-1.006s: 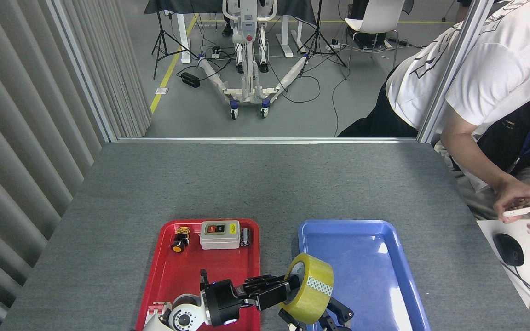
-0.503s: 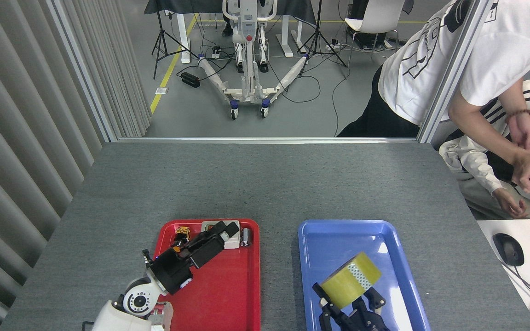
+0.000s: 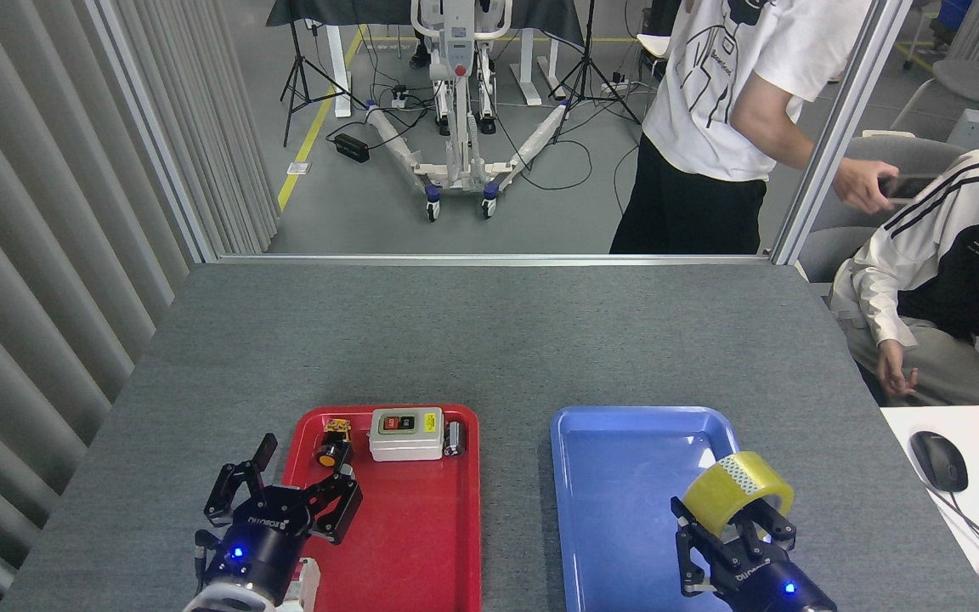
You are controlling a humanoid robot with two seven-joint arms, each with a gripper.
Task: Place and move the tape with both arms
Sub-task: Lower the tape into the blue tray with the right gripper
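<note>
The yellow tape roll [image 3: 738, 494] hangs over the right side of the blue tray [image 3: 625, 476], tilted, held in my right gripper [image 3: 732, 527]. That gripper's black fingers [image 3: 683, 518] close around the roll from below. My left gripper [image 3: 285, 497] is at the lower left, over the left edge of the red tray [image 3: 421, 544]. Its two fingers are spread open and hold nothing. A blue light glows on each gripper's body.
At the red tray's far end stand a white switch box [image 3: 405, 433], a small yellow-black button part [image 3: 333, 442] and a small metal piece [image 3: 454, 439]. A person in white [image 3: 727, 110] stands beyond the table; another sits at right [image 3: 940, 289]. A mouse [image 3: 938, 460] lies on a white desk.
My right gripper has carried the tape rightward over the blue tray. My left gripper drew back to the red tray's left edge and spread its fingers. The person in white stood up and stepped away.
</note>
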